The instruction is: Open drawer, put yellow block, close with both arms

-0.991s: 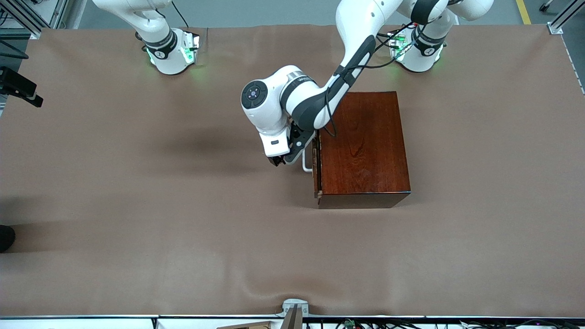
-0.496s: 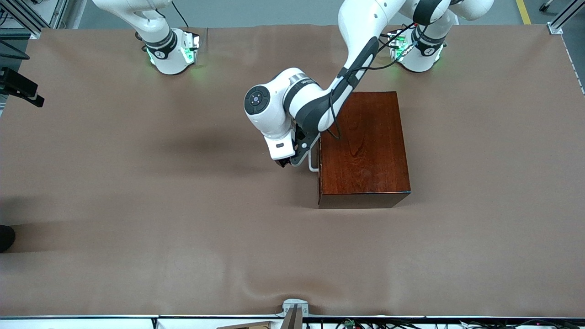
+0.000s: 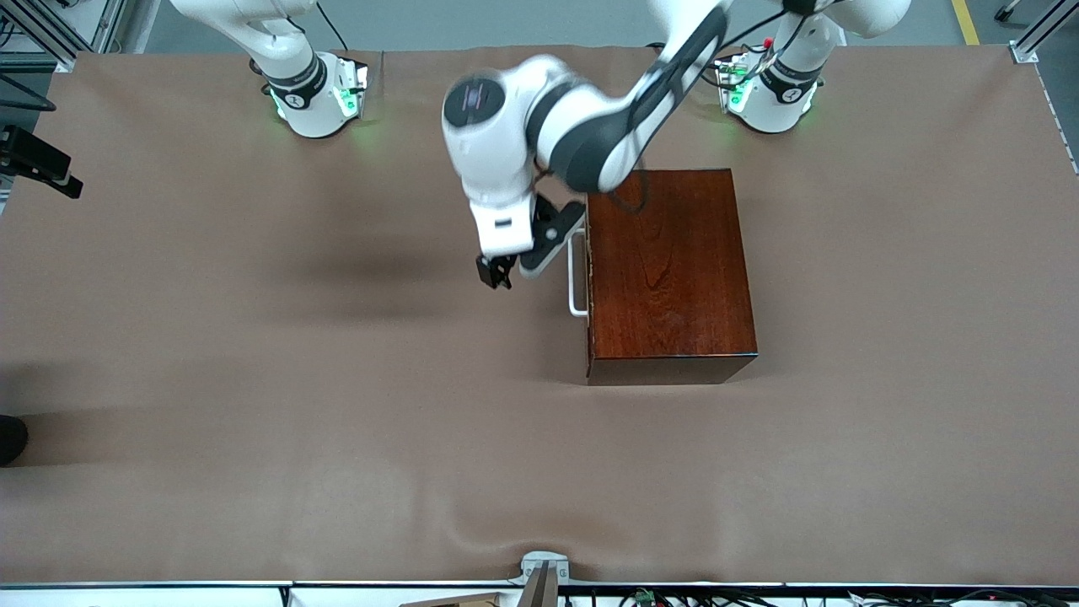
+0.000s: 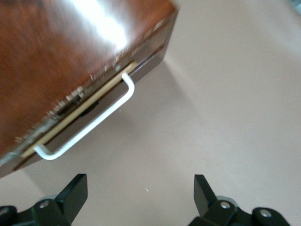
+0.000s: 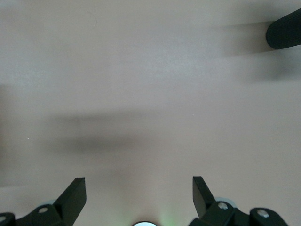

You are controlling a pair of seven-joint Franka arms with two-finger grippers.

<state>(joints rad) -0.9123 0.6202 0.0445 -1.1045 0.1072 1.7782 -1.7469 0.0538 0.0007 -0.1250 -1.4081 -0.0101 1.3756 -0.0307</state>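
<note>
The glossy dark mahogany box [image 3: 670,270] stands mid-table with its drawer pushed in. Only the drawer's dark front [image 4: 150,59] and white U-shaped handle [image 3: 574,274] show. In the left wrist view a thin pale wood strip runs above the handle [image 4: 89,127]. My left gripper [image 3: 494,272] hangs open over the cloth in front of the drawer, clear of the handle, with nothing between its fingers [image 4: 73,190]. My right gripper [image 5: 139,193] is open over bare cloth and holds nothing. It is at the left edge of the front view. The yellow block is hidden.
The brown cloth [image 3: 253,379] covers the whole table. The right arm [image 3: 287,59] stays folded up by its base. A black device [image 3: 34,160] juts in at the table edge on the right arm's end. A dark rounded shape [image 5: 284,30] shows in the right wrist view.
The drawer, slightly open a second ago, has slid shut. My left gripper has since lifted and drawn away from the handle. The right arm has not moved.
</note>
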